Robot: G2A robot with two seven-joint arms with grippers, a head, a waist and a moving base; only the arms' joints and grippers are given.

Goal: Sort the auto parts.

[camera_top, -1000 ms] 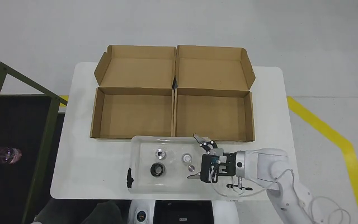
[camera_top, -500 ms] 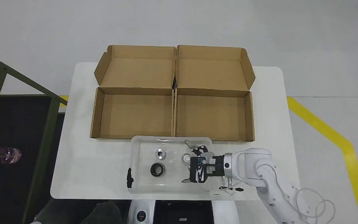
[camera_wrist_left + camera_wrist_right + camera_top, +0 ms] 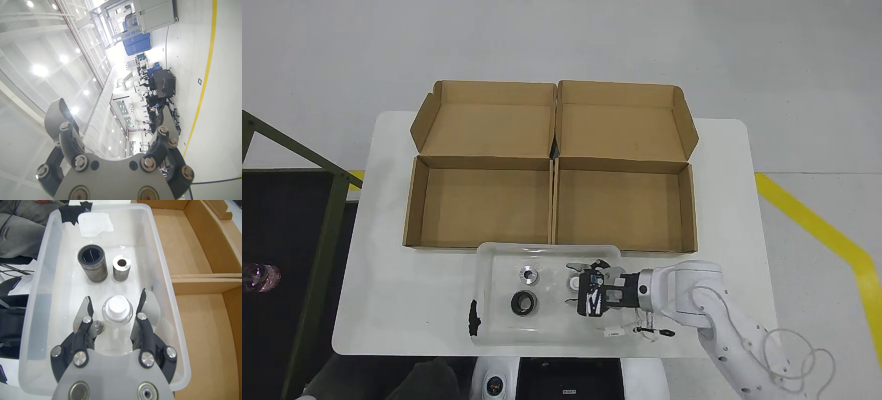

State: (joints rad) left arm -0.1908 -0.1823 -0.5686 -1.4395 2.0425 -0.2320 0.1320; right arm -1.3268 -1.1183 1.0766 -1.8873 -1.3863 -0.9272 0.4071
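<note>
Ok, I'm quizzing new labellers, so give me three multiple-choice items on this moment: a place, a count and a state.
1. Where is the white-capped part? A on the floor; B in the clear bin; C on the tabletop.
2. How many cardboard boxes are there? A one; B two; C four.
3. The fingers of the right gripper are: A open; B shut empty; C shut on the part.
Answers: 1 B, it stands inside the bin's walls. 2 B, two lie side by side behind the bin. 3 A, the fingers stand apart either side of the part, with gaps showing.
</note>
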